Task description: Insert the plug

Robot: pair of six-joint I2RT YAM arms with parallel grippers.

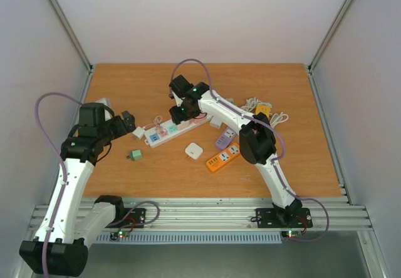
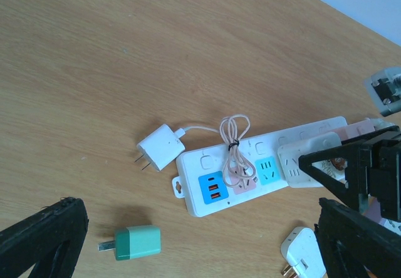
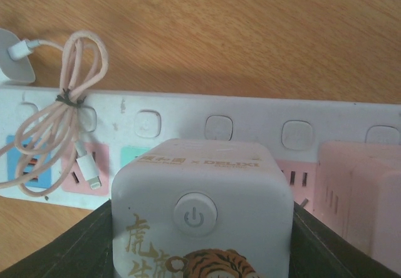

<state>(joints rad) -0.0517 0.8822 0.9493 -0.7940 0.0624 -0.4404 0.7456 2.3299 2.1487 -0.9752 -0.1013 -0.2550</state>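
Cube plug (image 3: 199, 209): clamped between the right gripper's (image 1: 178, 115) fingers, button face to the wrist camera, prongs hidden, over the power strip (image 1: 161, 134)
Power strip: long axis 8 to 2 o'clock, top view
Left gripper (image 1: 130, 123): jaws wide apart, holding nothing, off the strip's 8 o'clock end

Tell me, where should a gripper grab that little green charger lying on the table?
Grip the green charger across the two long side faces of its body, coming straight down from above. It lies flat with its prongs pointing sideways, so those sides are exposed and parallel, and the prongs stay free for plugging in. The open left gripper looks nearest.
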